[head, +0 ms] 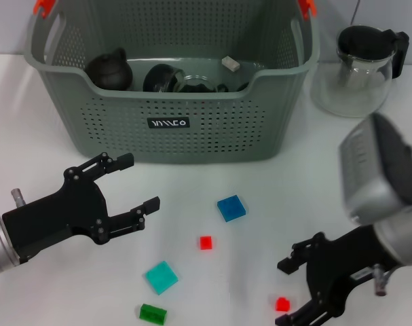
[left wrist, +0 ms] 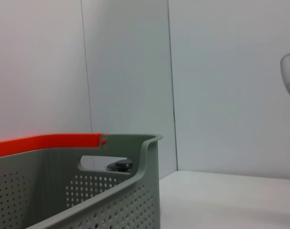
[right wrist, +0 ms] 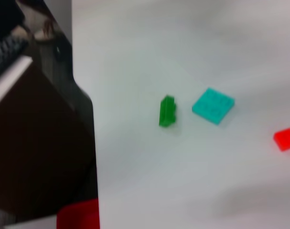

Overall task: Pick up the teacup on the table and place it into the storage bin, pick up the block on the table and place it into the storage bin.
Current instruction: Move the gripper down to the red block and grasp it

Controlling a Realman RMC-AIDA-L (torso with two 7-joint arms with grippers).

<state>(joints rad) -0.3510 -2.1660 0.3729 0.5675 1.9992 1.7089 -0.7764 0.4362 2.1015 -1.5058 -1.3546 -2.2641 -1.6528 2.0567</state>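
I saw the large grey-green perforated plastic storage bin (head: 172, 129) at the back of the white worktop (head: 260, 183), dark teaware already inside, so I judged the blocks were left. Beside it stood a glass pitcher with a black lid (head: 362, 68). My left gripper (head: 131, 183) hovered in front of the bin, jaws released and empty. My right gripper (head: 297, 288) hung with jaws spread near a small red block (head: 282, 303). Being tiny, it could squirt sideways if I closed off-centre. The blue square block (head: 231, 208), teal square block (head: 161, 277) and green block (head: 153, 313) lay apart.
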